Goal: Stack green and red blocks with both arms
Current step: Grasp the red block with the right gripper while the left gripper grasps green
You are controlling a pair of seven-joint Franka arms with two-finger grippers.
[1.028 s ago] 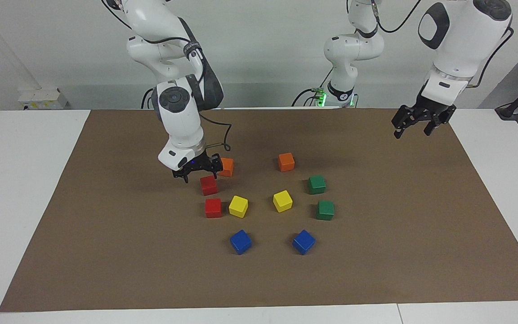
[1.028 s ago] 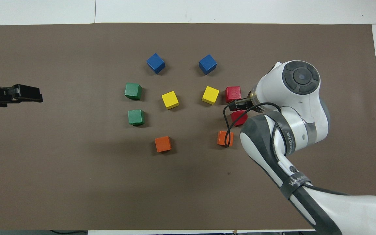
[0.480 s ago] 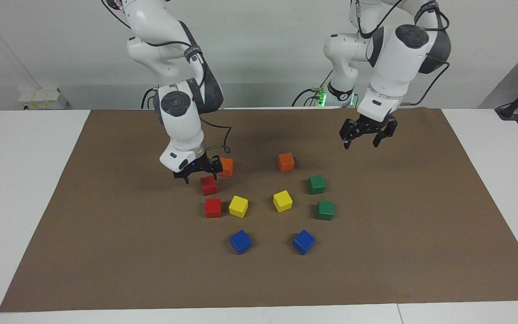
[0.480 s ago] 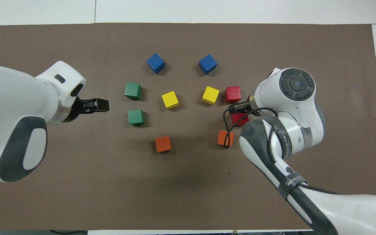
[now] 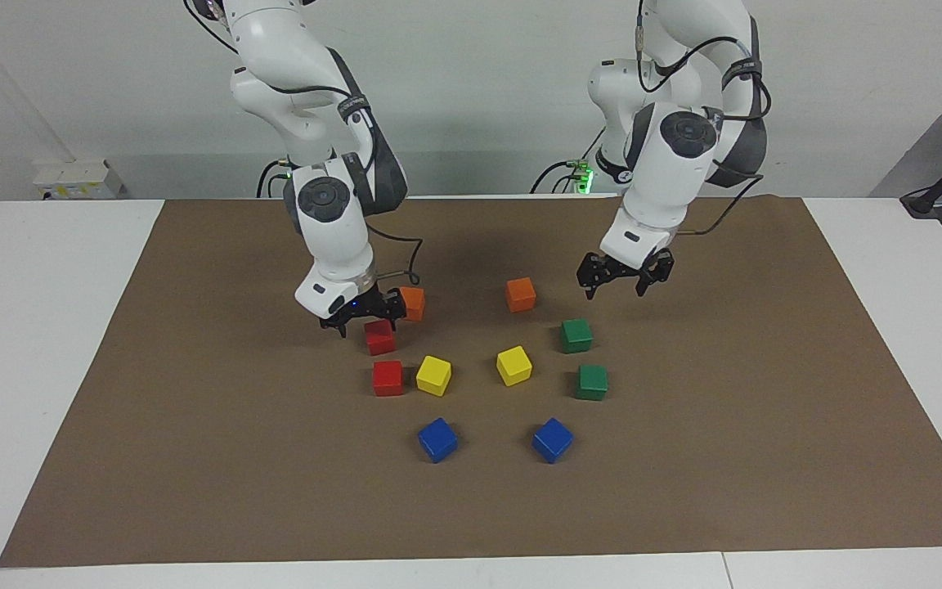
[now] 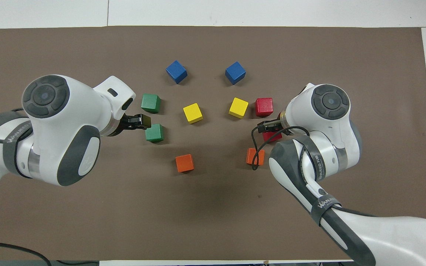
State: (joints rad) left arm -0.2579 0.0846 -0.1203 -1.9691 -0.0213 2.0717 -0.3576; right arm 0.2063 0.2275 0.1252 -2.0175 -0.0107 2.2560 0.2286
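over the nearer red block (image 5: 379,336) the right gripper (image 5: 361,315) was spread, unclosed; left gripper (image 5: 623,279) spread above the nearer green block (image 5: 576,334); square, centred descent judged needed.

White table (image 5: 46,343), brown mat (image 5: 724,425), grey wall (image 5: 479,82)

Bright, even overhead light, sharp focus, soft arm shadows on the brown mat (image 5: 733,425).
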